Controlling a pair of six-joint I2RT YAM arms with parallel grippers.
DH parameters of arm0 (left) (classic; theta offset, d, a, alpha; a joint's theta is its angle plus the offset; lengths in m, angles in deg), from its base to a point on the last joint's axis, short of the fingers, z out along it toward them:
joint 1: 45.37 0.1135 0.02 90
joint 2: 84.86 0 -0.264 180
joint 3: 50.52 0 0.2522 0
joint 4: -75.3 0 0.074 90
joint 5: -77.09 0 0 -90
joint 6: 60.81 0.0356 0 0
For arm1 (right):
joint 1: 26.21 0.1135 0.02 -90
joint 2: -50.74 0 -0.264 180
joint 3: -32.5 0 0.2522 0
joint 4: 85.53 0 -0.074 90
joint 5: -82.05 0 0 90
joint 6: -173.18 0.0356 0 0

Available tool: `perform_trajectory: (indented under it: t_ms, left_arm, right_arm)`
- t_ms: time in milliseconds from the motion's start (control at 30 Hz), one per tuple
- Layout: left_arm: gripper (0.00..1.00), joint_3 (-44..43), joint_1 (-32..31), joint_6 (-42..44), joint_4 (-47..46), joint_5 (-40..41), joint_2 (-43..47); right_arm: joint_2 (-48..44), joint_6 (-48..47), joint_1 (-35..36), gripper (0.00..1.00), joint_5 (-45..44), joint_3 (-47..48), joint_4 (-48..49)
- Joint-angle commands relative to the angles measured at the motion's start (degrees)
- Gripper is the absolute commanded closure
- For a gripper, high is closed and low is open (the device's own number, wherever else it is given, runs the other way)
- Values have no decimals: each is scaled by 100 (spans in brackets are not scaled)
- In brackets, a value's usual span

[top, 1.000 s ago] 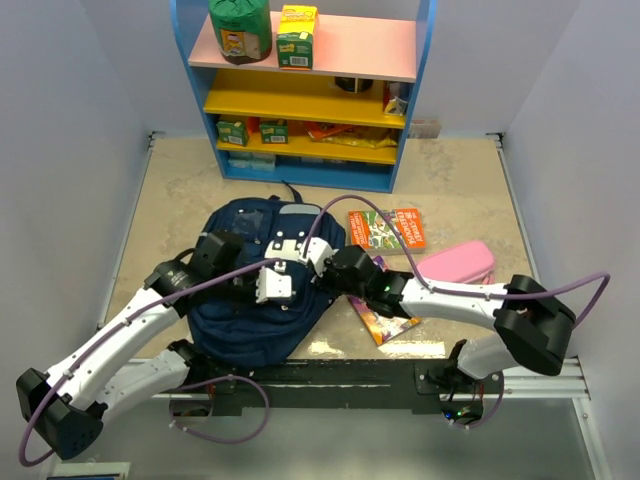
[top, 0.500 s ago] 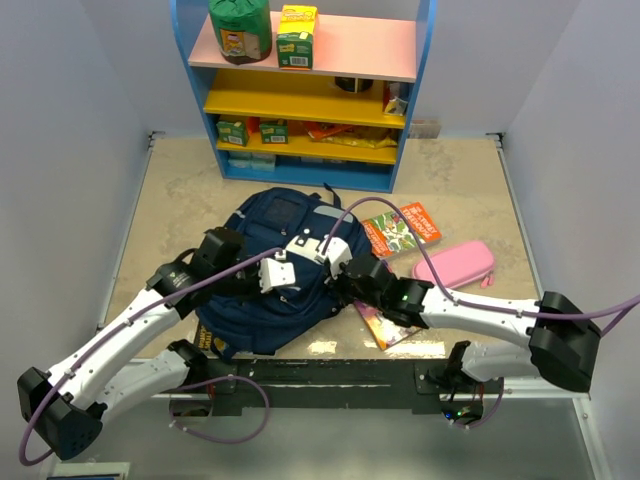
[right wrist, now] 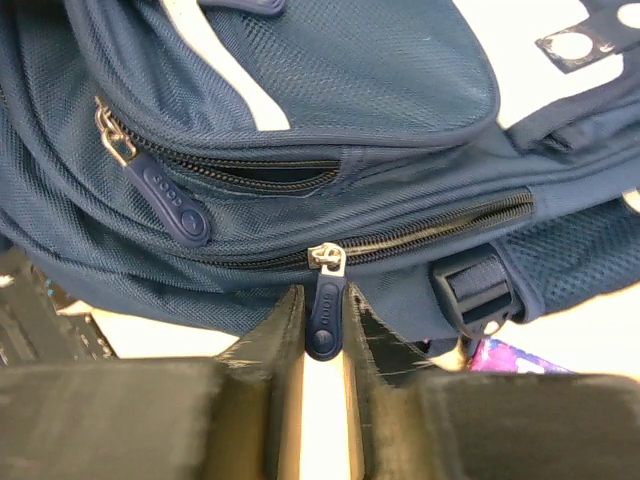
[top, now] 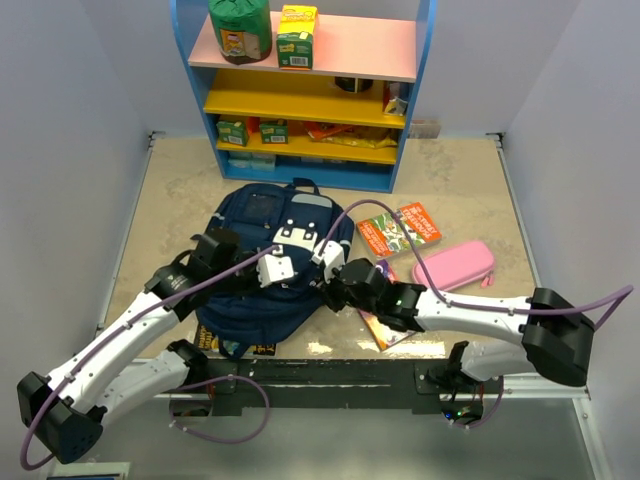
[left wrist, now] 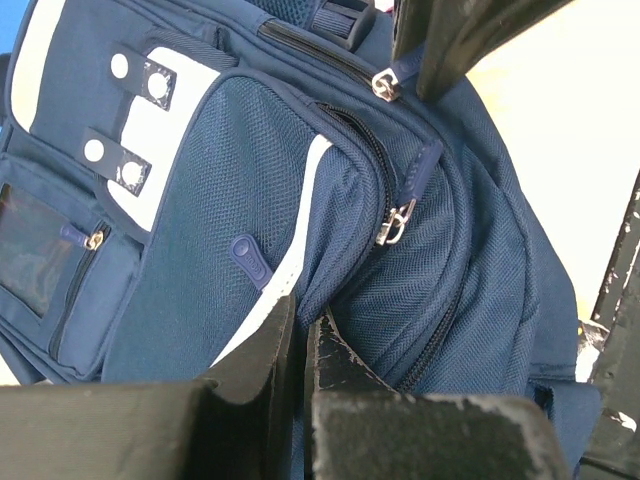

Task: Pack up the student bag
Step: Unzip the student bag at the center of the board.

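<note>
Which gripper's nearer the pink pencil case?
Right. The right gripper pinches a zipper pull on the backpack's edge facing the pencil case; the left gripper sits beyond it, gripping fabric mid-backpack.

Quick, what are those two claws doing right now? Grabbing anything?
Left gripper: closed, pinching a fold of fabric on the student bag.
Right gripper: closed on a zipper pull of that bag.
</note>
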Motion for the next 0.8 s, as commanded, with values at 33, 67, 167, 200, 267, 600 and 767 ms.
perform_trajectory:
  t_ms: [33,67,167,200,267,600,767]
  left_arm:
    - [100,37,97,-37,-665,361,201]
    - [100,54,97,-46,-673,353,201]
    - [100,72,97,-81,-691,309,201]
    - [100,72,97,-90,-717,300,201]
    - [100,63,97,-168,-753,282,175]
    - [100,-402,97,-968,-902,519,-738]
    - [100,-508,97,-1205,-1025,686,-1240]
  right_arm:
    - [-427,173,35,96,-361,-206,639]
    - [-515,173,9,98,-344,-234,693]
    - [-498,165,-1,100,-247,-225,755]
    - [-463,173,-9,100,-177,-208,763]
    - [-376,200,-9,100,-19,-155,772]
    - [-120,753,665,100,0,-102,1220]
    - [-111,832,1141,100,-361,310,1036]
